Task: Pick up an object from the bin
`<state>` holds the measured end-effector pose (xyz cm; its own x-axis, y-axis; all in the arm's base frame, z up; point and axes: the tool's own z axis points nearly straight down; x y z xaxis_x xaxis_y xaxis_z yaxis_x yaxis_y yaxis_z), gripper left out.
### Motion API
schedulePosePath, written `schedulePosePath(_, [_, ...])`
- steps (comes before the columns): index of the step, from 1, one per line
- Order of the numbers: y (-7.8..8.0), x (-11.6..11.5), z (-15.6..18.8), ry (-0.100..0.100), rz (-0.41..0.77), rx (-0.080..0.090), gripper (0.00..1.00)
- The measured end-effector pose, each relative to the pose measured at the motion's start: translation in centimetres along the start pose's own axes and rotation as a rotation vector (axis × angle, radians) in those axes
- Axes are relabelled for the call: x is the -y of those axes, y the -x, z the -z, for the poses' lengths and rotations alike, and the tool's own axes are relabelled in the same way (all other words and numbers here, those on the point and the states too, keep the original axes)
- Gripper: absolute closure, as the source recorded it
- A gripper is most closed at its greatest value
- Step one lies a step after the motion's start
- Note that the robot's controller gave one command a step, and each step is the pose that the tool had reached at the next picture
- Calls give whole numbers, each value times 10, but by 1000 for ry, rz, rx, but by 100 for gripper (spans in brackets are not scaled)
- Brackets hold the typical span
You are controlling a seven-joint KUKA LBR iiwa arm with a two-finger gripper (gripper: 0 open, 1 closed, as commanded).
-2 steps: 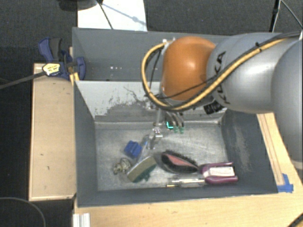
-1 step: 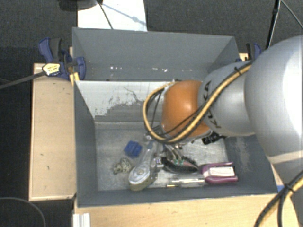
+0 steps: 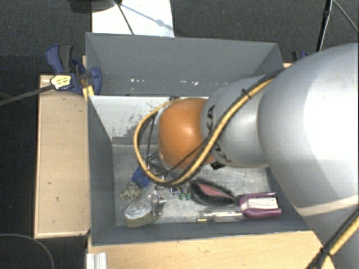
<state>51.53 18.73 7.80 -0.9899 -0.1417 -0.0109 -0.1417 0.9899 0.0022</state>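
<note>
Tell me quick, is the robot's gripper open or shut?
Gripper: cannot be told; it sits low in the bin under the arm's orange cover, by a round silver thing.

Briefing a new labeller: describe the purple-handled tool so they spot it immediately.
In the grey bin, follow the near wall towards the right corner. The purple-handled tool lies flat there, beside a thin pale stick. Nothing else nearby is purple with a white band.

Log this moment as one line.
arm: down in bin, front left | nearest: round metal thing, blue piece | right: purple-handled tool
</note>
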Motion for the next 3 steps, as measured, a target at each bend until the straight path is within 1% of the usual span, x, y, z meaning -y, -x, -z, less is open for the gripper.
schedulePosePath(1, [-3, 2, -2, -1, -7, -14, 100])
schedulePosePath(2, [1, -14, 58, 1, 19, -3, 100])
schedulePosePath(3, [0, -9, 173, 0, 99, 0, 100])
